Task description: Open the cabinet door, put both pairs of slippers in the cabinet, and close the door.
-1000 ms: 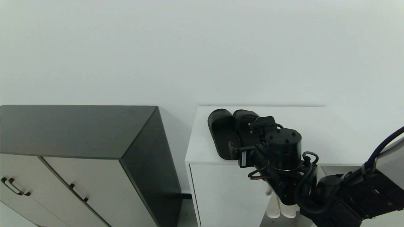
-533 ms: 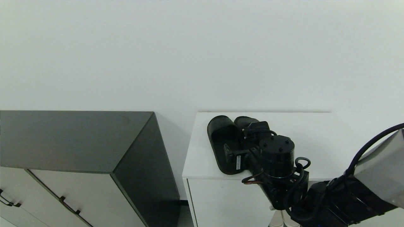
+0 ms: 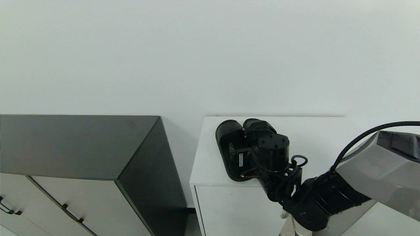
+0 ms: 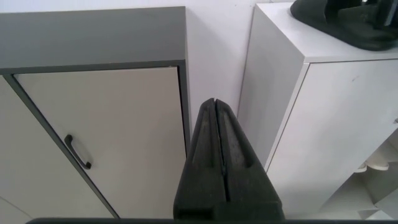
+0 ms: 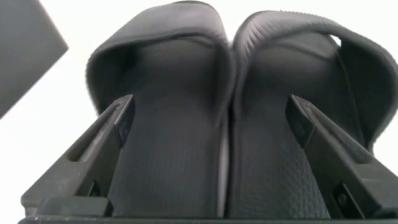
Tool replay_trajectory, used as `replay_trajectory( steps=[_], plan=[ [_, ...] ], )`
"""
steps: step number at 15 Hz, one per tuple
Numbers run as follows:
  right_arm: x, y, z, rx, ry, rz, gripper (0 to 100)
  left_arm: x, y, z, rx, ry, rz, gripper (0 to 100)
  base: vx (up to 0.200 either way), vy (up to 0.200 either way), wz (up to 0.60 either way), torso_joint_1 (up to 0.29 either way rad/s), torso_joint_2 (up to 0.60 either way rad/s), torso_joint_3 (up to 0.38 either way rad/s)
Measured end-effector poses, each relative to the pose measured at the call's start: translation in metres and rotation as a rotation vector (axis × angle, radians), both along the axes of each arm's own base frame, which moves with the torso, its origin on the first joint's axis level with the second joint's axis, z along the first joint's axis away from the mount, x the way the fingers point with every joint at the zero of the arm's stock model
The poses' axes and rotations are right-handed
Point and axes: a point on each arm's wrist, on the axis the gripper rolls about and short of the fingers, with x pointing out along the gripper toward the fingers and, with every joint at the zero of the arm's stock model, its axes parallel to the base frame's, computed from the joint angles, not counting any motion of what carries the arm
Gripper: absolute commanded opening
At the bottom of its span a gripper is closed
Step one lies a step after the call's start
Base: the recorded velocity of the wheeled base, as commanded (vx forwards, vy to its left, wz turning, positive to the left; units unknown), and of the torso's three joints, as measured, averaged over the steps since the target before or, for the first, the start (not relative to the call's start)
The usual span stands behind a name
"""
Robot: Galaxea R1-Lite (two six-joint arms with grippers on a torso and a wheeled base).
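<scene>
**Right gripper straddles the black pair's inner sides; cabinet door shut**

The left gripper (image 4: 215, 107) has its fingers (image 4: 205, 143) pressed flat together with nothing between them. Beyond their tips and to the left stands the dark-topped cabinet (image 3: 78, 141). Its pale door (image 4: 112, 124) is closed, and the dark handle (image 4: 78, 152) is well apart from the fingertips. To the right of the tips, across a narrow gap from the cabinet, is the white stand (image 3: 210, 160).

The black slippers (image 3: 229, 141) lie side by side, touching, on top of the white stand near its left edge. The right gripper (image 5: 210, 106) is over them with its fingers (image 5: 106, 143) spread wide. One finger is over the left slipper (image 5: 168, 124), the other over the right slipper (image 5: 280, 124), so only the pair's adjoining inner sides sit between them. I cannot tell whether either finger touches the rubber.
</scene>
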Motion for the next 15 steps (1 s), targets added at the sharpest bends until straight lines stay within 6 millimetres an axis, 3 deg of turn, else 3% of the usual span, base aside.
replay_trajectory(
  steps=[4,5,10,15],
  plan=[
    [0.025,-0.003,0.005,0.0,-0.003,-0.036,100,0.0,0.0,0.0,0.0,0.0,0.0,0,0.0,0.0,0.0,0.0,0.0,0.0],
    [0.03,-0.002,0.004,-0.003,0.003,-0.029,0,0.0,0.0,0.0,0.0,0.0,0.0,0,0.0,0.0,0.0,0.0,0.0,0.0],
    [0.045,-0.003,0.001,0.003,-0.001,-0.033,0,0.0,0.0,0.0,0.0,0.0,0.0,0,0.0,0.0,0.0,0.0,0.0,0.0],
    [0.039,-0.002,0.008,0.01,-0.01,-0.025,0,0.0,0.0,0.0,0.0,0.0,0.001,0,0.0,0.0,0.0,0.0,0.0,0.0]
  ],
)
